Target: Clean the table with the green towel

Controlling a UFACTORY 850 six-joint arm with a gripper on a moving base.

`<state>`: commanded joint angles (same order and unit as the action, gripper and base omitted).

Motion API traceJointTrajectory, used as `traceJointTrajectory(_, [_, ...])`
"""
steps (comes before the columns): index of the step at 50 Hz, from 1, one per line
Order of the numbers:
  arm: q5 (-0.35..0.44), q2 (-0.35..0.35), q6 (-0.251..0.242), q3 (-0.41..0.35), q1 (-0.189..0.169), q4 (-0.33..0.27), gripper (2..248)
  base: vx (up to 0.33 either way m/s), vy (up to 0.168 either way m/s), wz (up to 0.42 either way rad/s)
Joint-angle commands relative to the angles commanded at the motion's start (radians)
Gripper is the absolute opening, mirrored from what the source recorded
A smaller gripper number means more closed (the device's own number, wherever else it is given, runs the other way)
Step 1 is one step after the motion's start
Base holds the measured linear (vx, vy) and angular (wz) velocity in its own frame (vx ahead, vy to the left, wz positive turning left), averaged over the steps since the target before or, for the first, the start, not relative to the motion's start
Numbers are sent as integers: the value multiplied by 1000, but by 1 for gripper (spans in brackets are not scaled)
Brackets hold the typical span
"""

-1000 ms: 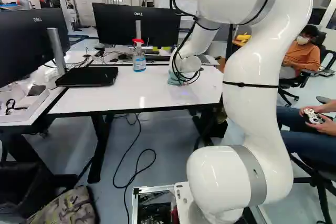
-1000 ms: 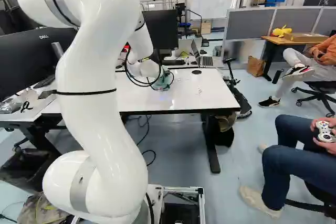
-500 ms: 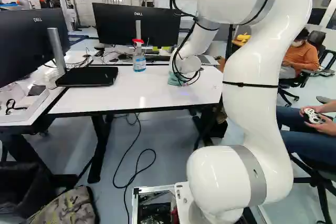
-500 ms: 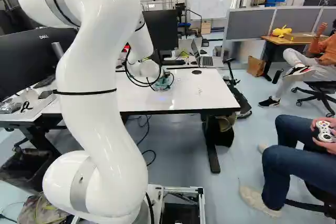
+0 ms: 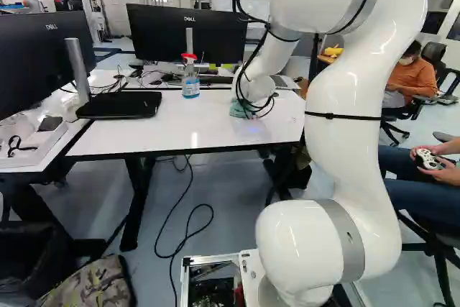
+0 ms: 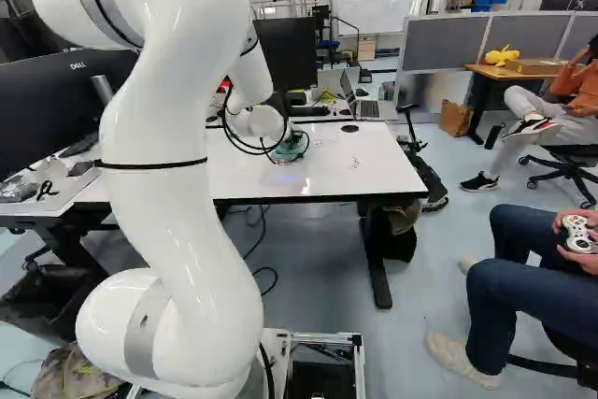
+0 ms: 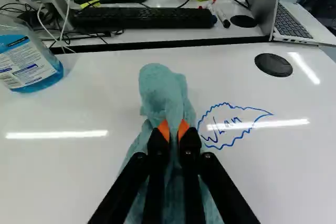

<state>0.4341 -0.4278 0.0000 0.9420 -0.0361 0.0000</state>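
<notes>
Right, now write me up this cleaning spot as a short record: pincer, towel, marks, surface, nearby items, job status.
pincer: closed on the towel, its orange pads pinching it from two sides
towel: green, bunched up, apparently resting on the table
marks: blue drawing with writing inside, right beside the towel
surface: white table, glossy
nearby items: bottle with red top, upright; round black cover
beyond the table: keyboard, open laptop
job status: unfinished, blue drawing still to wipe

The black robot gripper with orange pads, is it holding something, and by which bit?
Yes, the gripper pinches the crumpled green cloth towel by a bunched fold near its middle.
</notes>
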Motion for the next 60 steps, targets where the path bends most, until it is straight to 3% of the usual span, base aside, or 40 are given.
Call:
traceJointTrajectory(40, [-16,-2,0,2,-1,0,38,0,0,0])
traceJointTrajectory(60, [-16,-37,0,47,-44,0,38,0,0,0])
